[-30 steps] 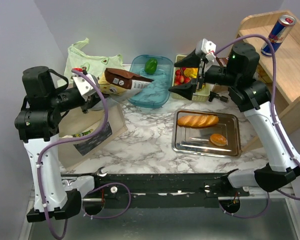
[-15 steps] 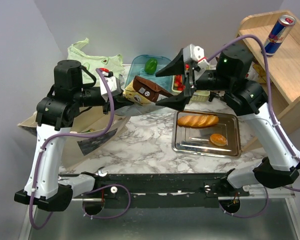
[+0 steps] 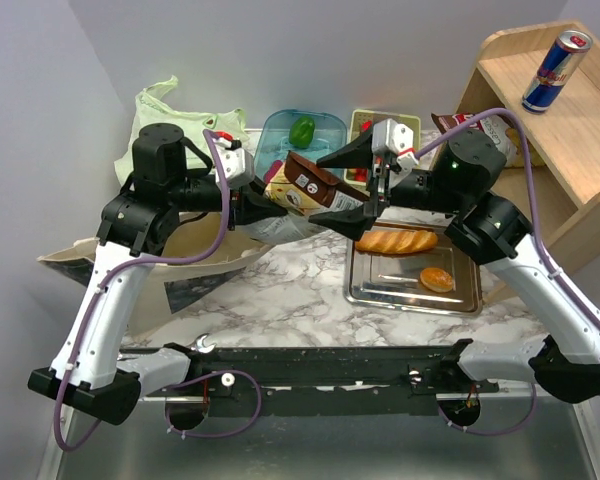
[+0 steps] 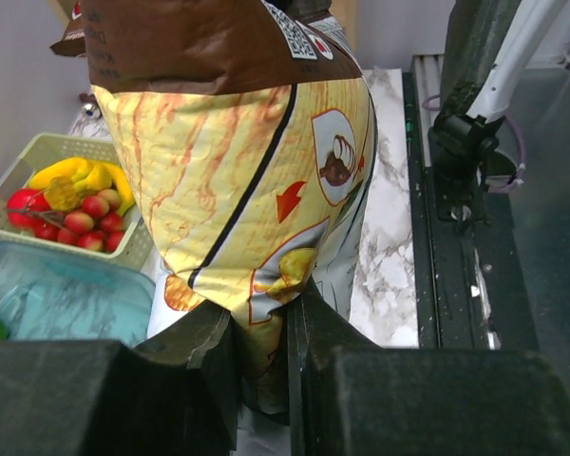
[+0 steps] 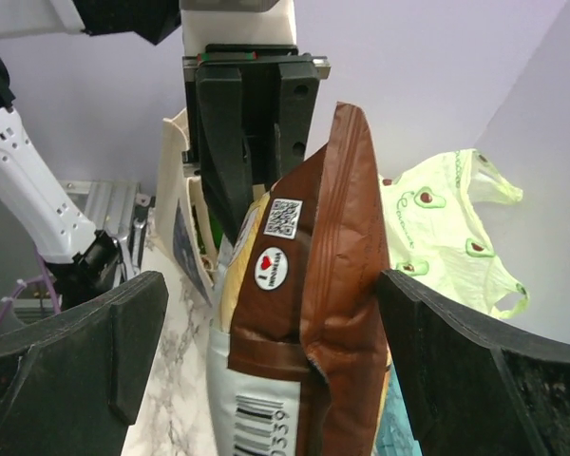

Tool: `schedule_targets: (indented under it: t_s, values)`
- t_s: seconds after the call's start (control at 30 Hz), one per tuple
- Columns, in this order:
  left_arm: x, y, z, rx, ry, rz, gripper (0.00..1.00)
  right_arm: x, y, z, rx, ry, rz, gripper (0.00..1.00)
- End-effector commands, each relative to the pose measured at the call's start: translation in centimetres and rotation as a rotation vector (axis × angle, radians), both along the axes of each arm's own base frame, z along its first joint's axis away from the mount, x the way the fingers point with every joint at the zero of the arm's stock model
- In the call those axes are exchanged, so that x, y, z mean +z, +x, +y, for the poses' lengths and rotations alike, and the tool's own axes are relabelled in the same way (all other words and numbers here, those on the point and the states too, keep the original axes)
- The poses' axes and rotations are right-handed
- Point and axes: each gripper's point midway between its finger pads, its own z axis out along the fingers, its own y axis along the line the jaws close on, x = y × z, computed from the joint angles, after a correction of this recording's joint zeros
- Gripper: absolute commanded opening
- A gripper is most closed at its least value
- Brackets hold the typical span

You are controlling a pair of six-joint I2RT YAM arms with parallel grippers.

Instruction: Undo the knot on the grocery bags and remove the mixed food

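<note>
Top external view, from the left: the pale green bag (image 3: 175, 105) lies slumped against the back wall, handles loose, with no bunched twist that I can make out. In front of it the beige tote (image 3: 205, 250) sags open on the table (image 3: 280, 300).

The left pincer (image 3: 270, 205) reaches out over the tote's mouth and is clamped on the brown and yellow crisp bag (image 3: 305, 185). Its own wrist view shows the two fingers (image 4: 218, 342) pinching the yellow bottom end (image 4: 247, 190), with the brown sealed end pointing away. The packet is up in the air, clear of the table, between the two arms.

What matters next is how that packet lies. Its long axis runs from the left pincer across to the right pincer (image 3: 335, 190), brown end leading. The right pincer is spread wide, one finger on each side of the brown end, and neither touches it (image 5: 304, 313). So the right arm is the nearer one to the free end. To my eye this is a handover: close on the brown end, then the left lets go.

Further right, a green pepper (image 3: 302, 130) sits in the blue tub (image 3: 280, 135). Strawberries (image 4: 76, 214) and bananas (image 4: 76, 176) fill the basket (image 4: 19, 157), so some food is already out.
</note>
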Motion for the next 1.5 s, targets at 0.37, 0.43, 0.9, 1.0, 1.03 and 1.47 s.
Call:
schedule_targets:
  t_s: [0.37, 0.43, 0.9, 1.0, 1.03, 1.47]
  values:
    - [5.4, -3.6, -2.1, -0.220, -0.158, -0.115, 0.00, 2.5, 0.7, 0.3, -0.046, 0.154, 0.034, 0.75]
    - [5.5, -3.2, -2.3, -0.199, -0.166, -0.095, 0.00, 2.8, 0.5, 0.2, -0.048, 0.160, 0.043, 0.45]
    - [3.4, 2.0, -0.6, 0.131, -0.113, -0.009, 0.98, 2.8, 4.7, -10.5, -0.626, -0.082, -0.074, 0.01]
    - [2.7, 2.3, -0.4, 0.144, -0.098, -0.005, 0.99, 1.9, 4.3, -13.4, -0.701, -0.190, -0.126, 0.01]
    - [2.5, 2.4, -0.4, 0.142, -0.092, -0.002, 0.98, 1.8, 4.3, -14.4, -0.737, -0.214, -0.132, 0.01]
    - [1.5, 3.2, -0.9, 0.122, -0.068, 0.026, 0.99, -0.1, 3.2, -26.4, -1.148, -0.577, -0.137, 0.01]
